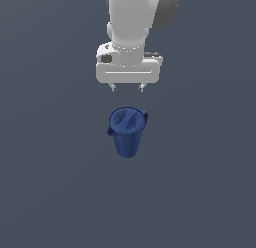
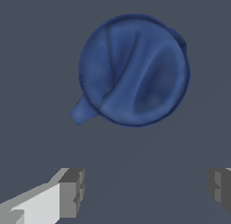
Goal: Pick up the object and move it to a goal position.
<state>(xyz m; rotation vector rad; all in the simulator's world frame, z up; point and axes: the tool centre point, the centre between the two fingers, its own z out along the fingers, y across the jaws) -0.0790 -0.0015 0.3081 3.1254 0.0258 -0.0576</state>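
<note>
The object (image 1: pixel 127 131) is a dark blue bucket-like container that tapers to a narrower base and stands upright on the grey floor. Its ridged top (image 2: pixel 134 69) faces the wrist camera, with a small handle (image 2: pixel 81 111) sticking out at one side. My gripper (image 1: pixel 127 88) hangs above and behind the object, apart from it. In the wrist view its fingers (image 2: pixel 72 192) stand wide apart with nothing between them, so the gripper (image 2: pixel 145 188) is open. The object lies off the line between the fingertips.
A plain dark grey floor (image 1: pixel 50 192) surrounds the object on all sides. The white arm (image 1: pixel 131 22) rises out of the top of the exterior view.
</note>
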